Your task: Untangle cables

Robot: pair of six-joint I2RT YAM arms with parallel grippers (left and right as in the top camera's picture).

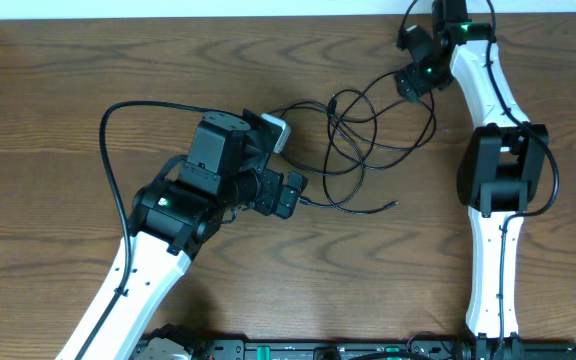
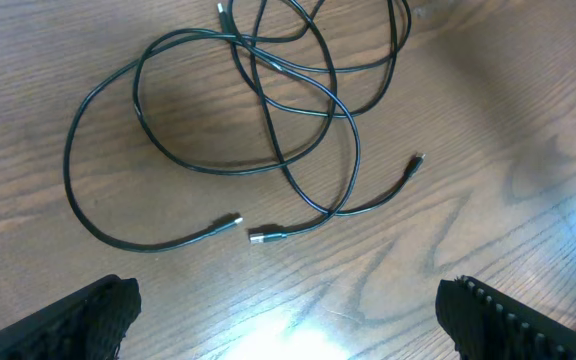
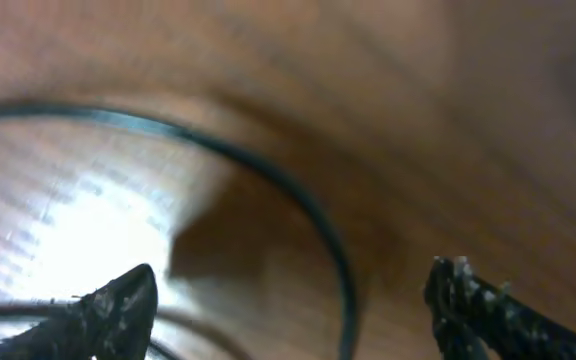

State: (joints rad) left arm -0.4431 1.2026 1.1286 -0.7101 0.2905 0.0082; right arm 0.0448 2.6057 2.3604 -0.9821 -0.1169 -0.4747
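Cables (image 1: 368,148) are lying in one loose tangle on the wooden counter (image 1: 48,80), a bit right of centre and toward the top of the overhead shot, between the two arms.

Biggest stuff first: the counter is filling pretty much the whole frame. The left arm (image 1: 128,290) is slanting in from the lower left toward the middle. The right arm (image 1: 493,170) is standing along the right side, its end pointing at the tangle from the upper right.

The left gripper (image 1: 303,195) is hanging just left of the tangle, jaws spread wide and released. Its wrist view is showing both fingers (image 2: 88,320) in the bottom corners with only wood between them, and the cables lying further up the frame.

The right gripper (image 1: 413,80) is sitting at the upper right edge of the tangle, jaws also released and wide apart. Its wrist view is blurry, but one thin strand (image 3: 268,172) is curving across the wood and running down between the fingers. I can't tell if it's touching either one.

The cables are crossing each other in several overlapping loops. Smallest bits: two plug ends (image 2: 263,237) are lying nearly tip to tip in the lower middle of the left wrist view. A third plug end (image 2: 418,158) is pointing off to the right, apart from them.
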